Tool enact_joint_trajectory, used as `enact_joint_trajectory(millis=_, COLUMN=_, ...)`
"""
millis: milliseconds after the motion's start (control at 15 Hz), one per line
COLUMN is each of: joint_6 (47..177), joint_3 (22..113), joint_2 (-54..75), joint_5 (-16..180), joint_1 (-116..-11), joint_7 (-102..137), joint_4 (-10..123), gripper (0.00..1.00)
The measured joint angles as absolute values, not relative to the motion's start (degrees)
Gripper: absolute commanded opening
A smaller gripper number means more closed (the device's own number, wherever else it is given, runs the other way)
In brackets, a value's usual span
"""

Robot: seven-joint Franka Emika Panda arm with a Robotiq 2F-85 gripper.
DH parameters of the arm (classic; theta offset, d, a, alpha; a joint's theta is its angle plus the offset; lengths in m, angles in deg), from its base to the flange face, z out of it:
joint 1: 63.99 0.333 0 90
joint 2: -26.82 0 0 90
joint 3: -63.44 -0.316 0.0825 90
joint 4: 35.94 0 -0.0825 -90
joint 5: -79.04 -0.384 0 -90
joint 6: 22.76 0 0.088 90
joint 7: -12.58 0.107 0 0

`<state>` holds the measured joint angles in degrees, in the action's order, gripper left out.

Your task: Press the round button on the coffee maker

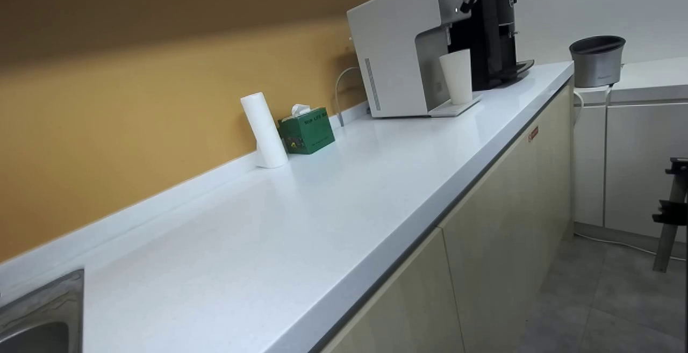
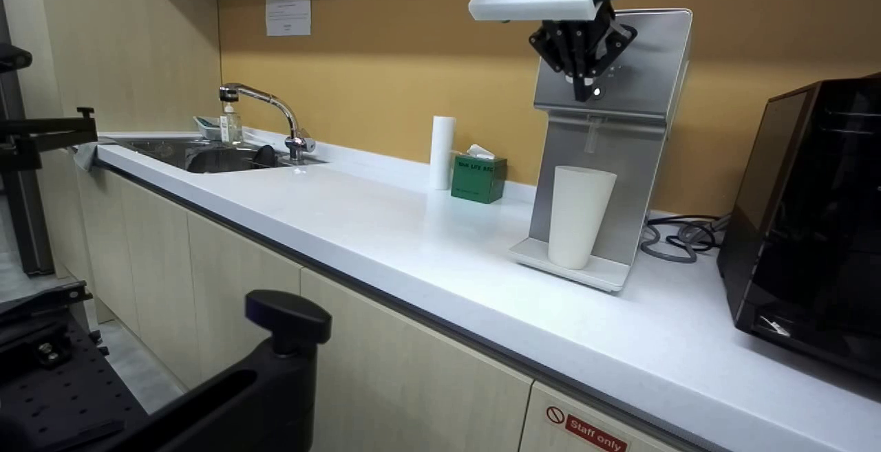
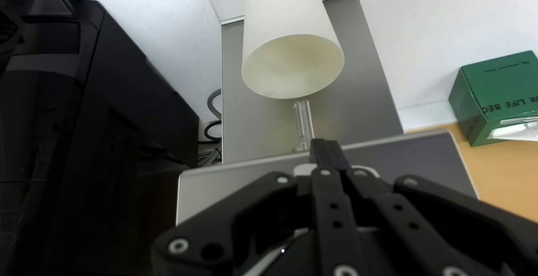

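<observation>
The coffee maker is a tall silver-white machine (image 1: 395,52) with a grey metal front; it shows in both exterior views (image 2: 643,60) and in the wrist view (image 3: 235,187). A small round button (image 2: 597,92) with a bright spot sits low on its upper front panel. My gripper (image 2: 583,98) is shut and empty, fingertips pointing down, just beside the button as seen there. It also shows in an exterior view (image 1: 465,9) and in the wrist view (image 3: 328,142). In the wrist view the fingers hide the button. I cannot tell whether they touch the panel.
A white cup (image 2: 580,214) stands on the machine's base under a clear spout (image 3: 303,118). A black machine (image 2: 819,218) stands beside it, with cables (image 2: 681,235) between. A green tissue box (image 2: 478,178), paper roll (image 2: 442,153) and sink (image 2: 172,153) lie along the counter.
</observation>
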<state>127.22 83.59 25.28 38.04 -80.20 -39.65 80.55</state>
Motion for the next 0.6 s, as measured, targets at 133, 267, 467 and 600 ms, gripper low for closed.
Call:
enact_joint_trajectory(millis=133, joint_6=127.9, joint_3=83.6, joint_2=24.9, joint_5=36.8, joint_1=-80.2, joint_7=-40.5, joint_4=80.3, gripper=0.00)
enact_joint_trajectory(millis=267, joint_6=128.5, joint_3=83.6, joint_2=24.4, joint_5=35.7, joint_1=-80.2, joint_7=-41.0, joint_4=80.1, gripper=0.00)
enact_joint_trajectory(millis=467, joint_6=128.7, joint_3=83.6, joint_2=23.9, joint_5=34.0, joint_1=-80.2, joint_7=-41.9, joint_4=79.5, gripper=0.00)
enact_joint_trajectory(millis=600, joint_6=128.7, joint_3=83.6, joint_2=23.7, joint_5=33.2, joint_1=-80.2, joint_7=-42.5, joint_4=79.2, gripper=0.00)
